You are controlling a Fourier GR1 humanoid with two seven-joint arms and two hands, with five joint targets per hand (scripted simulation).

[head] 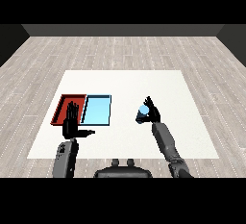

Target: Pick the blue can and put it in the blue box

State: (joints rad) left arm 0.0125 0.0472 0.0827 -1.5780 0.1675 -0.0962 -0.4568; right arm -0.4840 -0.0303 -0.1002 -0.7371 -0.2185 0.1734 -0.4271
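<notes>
Curling round the blue can [142,113], the right hand [152,111] holds it with fingers wrapped on the can's right side, the pale blue top of the can facing up. The can sits to the right of that tray, well apart from it, with bare white table [144,83] between them; whether its base touches the table cannot be told. The grey right forearm [166,143] runs down from the hand toward the lower right, away from the tray. The left hand [73,122] is spread flat, fingers straight and pointing up, thumb stuck out toward the tray's near edge, holding nothing. It stands just left of the light blue tray, overlapping the red tray [67,106], which touches the light blue tray's left side.
</notes>
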